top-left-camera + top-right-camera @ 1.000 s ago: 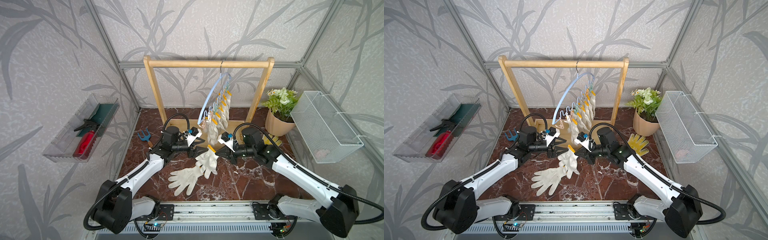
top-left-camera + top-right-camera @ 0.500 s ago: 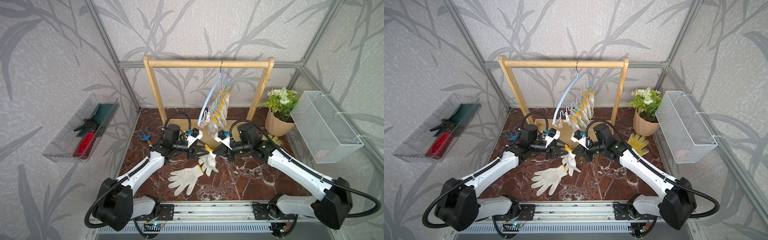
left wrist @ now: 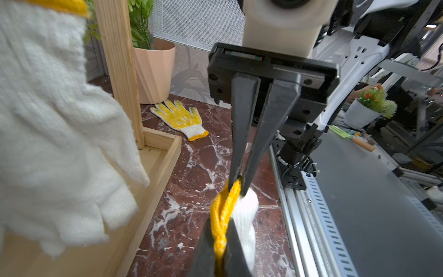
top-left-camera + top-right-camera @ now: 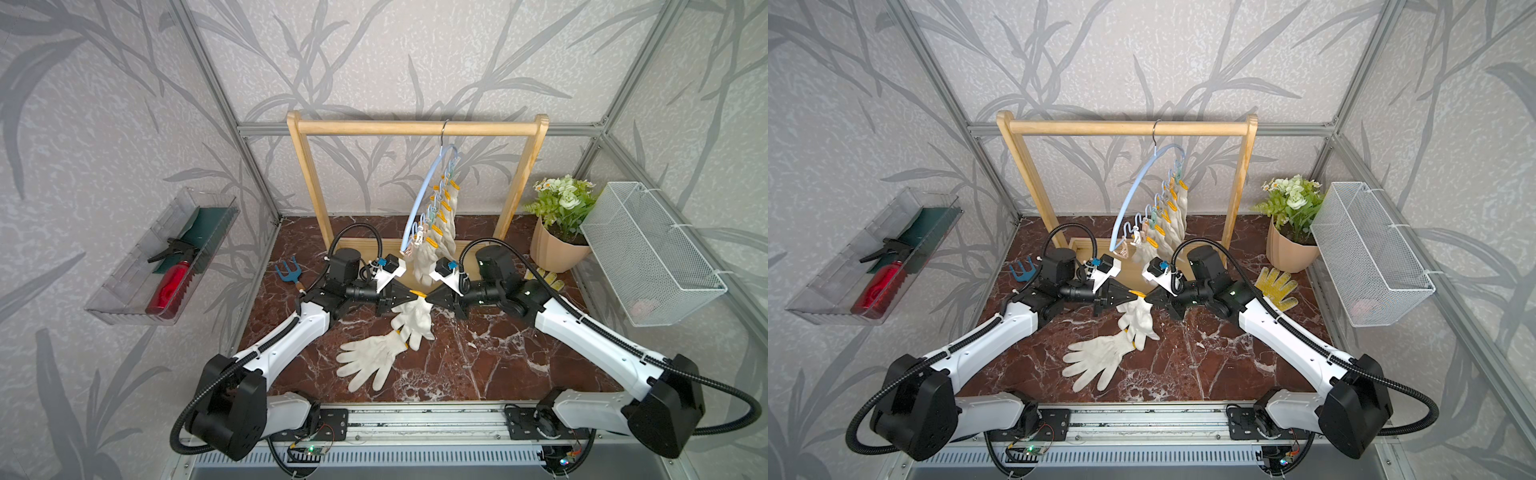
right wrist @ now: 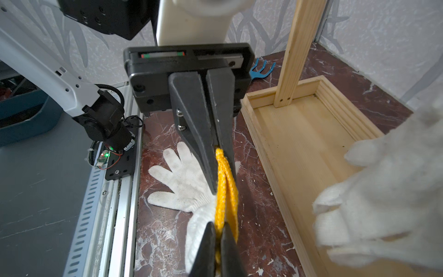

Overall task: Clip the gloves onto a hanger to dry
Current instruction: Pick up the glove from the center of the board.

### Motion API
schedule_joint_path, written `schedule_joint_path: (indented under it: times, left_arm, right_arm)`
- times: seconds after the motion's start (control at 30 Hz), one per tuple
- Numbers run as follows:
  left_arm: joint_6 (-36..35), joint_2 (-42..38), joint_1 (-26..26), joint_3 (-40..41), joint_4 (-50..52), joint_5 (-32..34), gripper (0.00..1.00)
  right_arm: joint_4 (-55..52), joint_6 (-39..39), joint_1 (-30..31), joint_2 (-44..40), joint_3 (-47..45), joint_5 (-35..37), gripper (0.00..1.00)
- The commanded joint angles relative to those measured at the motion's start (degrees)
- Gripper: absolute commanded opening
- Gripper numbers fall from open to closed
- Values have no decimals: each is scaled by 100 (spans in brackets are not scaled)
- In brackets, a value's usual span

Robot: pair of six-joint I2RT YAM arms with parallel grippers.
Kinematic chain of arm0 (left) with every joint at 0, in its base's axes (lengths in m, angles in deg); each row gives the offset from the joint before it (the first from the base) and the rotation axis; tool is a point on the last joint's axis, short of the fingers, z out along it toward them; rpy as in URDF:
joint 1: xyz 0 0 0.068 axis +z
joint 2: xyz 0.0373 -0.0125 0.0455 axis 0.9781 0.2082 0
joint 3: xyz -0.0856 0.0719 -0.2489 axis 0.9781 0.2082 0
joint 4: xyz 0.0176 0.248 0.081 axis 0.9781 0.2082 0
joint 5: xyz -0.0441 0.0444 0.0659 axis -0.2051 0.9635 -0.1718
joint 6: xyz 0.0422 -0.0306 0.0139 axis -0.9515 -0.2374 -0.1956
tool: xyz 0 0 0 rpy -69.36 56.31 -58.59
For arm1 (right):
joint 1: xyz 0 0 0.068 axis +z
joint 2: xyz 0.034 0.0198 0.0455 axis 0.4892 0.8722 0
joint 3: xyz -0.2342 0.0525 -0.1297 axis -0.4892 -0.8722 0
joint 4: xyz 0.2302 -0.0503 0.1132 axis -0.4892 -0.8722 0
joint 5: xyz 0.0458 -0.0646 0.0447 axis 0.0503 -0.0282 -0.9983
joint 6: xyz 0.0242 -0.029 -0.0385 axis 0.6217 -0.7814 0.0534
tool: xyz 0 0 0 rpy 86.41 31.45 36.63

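An off-white glove (image 4: 411, 318) hangs by its yellow cuff (image 3: 223, 211) between my two grippers, low over the marble floor. My left gripper (image 4: 411, 294) is shut on the cuff from the left. From the right, my right gripper (image 4: 426, 296) pinches the same cuff, its jaws a narrow slit apart (image 5: 217, 226). A second glove (image 4: 374, 361) lies flat on the floor just in front. Behind, the light-blue hanger (image 4: 422, 203) hangs from the wooden rack with several gloves (image 4: 440, 232) clipped along it.
The wooden rack (image 4: 415, 126) and its base tray (image 5: 299, 144) stand right behind the grippers. A yellow patterned glove (image 4: 1277, 286), a flower pot (image 4: 557, 245) and a wire basket (image 4: 648, 253) are at the right. A blue hand rake (image 4: 289, 272) lies at the left.
My left gripper has closed on the cuff that the right gripper was holding. Both grippers have barely moved, and the glove still hangs over the lying one.
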Motion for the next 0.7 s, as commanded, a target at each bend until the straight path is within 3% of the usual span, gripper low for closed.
schedule_joint_path:
  times: [0.0,0.03,0.13,0.33,0.47,0.67]
  left_arm:
    - [237,-35,7,86,-649,316,0]
    - [277,-59,7,131,-765,348,0]
    - [423,-127,7,217,-1085,435,0]
    - [671,-116,7,305,-1539,385,0]
    - [746,-97,7,326,-1643,381,0]
    - [836,-85,7,392,-1830,498,0]
  right_arm:
    - [628,355,-91,-19,-207,-18,43]
    - [836,528,-133,-22,-305,-106,50]
    - [1488,1000,-162,11,-604,-316,59]
    - [2297,1454,-166,204,-896,-384,64]
    - [2828,1717,-183,259,-1025,-554,62]
    - [3401,1989,-234,135,-1207,-601,45]
